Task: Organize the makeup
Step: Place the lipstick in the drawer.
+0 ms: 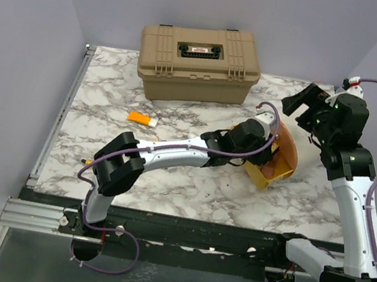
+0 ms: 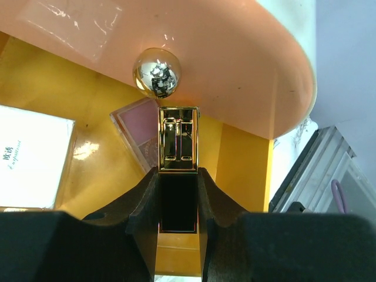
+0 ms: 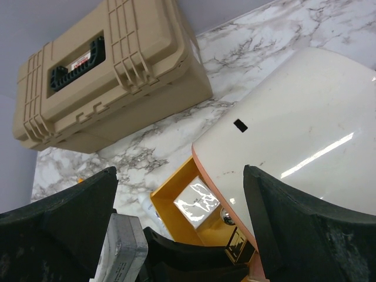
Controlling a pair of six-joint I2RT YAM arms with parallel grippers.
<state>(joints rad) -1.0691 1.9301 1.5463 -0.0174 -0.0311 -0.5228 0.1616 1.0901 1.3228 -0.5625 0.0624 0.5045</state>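
Overall, marble tabletop (image 1: pixel 164 195), lilac walls (image 1: pixel 15 45).

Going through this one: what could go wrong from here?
The lipstick is pinched only at its black end by the left gripper; released, it may tip onto the pink compact beyond it. The lid leans over it while the right gripper stands open, so it could fall shut on the left arm.

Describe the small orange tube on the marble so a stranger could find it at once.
Find the big tan ribbed plastic hard case at the back of the white marble-patterned table. In front of its left corner, a small orange tube with a white end lies flat on bare marble. It lies loose in the open.
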